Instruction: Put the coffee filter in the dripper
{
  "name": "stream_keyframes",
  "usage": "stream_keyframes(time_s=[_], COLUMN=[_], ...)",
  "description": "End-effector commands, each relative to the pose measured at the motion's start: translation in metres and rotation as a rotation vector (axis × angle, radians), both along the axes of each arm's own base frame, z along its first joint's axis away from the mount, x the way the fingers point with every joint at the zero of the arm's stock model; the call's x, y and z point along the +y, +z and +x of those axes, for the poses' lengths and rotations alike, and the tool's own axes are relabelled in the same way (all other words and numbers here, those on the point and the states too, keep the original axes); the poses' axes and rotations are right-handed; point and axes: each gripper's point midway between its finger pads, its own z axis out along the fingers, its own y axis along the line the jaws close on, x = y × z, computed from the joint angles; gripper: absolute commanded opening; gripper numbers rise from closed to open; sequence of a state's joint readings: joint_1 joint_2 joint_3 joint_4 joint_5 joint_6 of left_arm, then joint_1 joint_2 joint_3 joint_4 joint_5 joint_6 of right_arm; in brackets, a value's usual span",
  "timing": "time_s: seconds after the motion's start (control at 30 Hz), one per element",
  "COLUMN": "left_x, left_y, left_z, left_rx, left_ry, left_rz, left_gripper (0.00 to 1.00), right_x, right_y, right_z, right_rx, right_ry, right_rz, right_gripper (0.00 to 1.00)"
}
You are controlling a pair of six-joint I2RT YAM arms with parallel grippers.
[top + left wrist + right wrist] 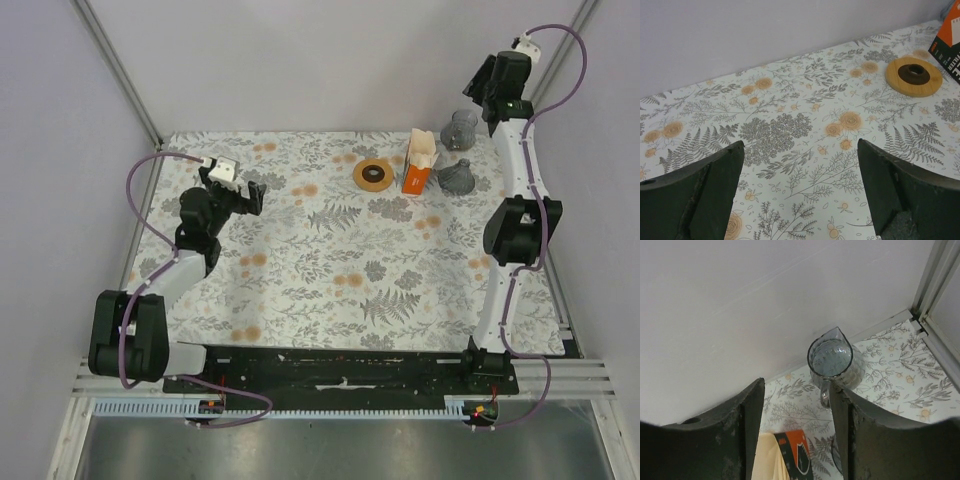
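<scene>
Your left tool stood wide apart over the table, well apart from the carton; your right tool, also apart, hung by the upper-right corner over the jug.

Plain pale lilac walls all round, aluminium corner posts rising at the back, soft even light, and the surface dressed in a leafy grey-and-orange floral print.
</scene>
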State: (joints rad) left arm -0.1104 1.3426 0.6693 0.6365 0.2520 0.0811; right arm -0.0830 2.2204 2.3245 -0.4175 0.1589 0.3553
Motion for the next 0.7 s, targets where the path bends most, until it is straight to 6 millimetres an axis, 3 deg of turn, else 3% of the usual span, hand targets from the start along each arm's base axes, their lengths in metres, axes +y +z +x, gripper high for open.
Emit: stream_keyframes(time_s=[0.0,0.13,0.27,0.43,0.67], left_x=[-0.002,-0.002,0.000,0.002,0.002], left_y=[0.006,0.005,0.008,0.008,0.009], left_z=[0.006,0.008,0.010,0.012,0.017], left_rx=[-0.032,-0.034,-0.042,-0.043,-0.042], left_ry=[0.002,0.009,0.020,0.027,0.031], left_rz=[0.074,0.088,0.098,0.116,0.118], left_gripper=[1.00,1.00,1.00,1.00,1.00], right_x=[-0.016,-0.034,-0.041,-0.060,-0.058], right_y=[0.019,-0.018,-0.038,-0.061,-0.097], right_z=[0.020,0.032,0.045,0.043,0.050], right_rx=[-0.141,-0.140,-0.147,-0.118,-0.068], right_ry=[-0.151,-0.267,-0.293,-0.363,-0.356], right_rz=[0.165,0.262,0.273,0.259,0.293], right_gripper=[0.61,0.57,0.56,0.56,0.57])
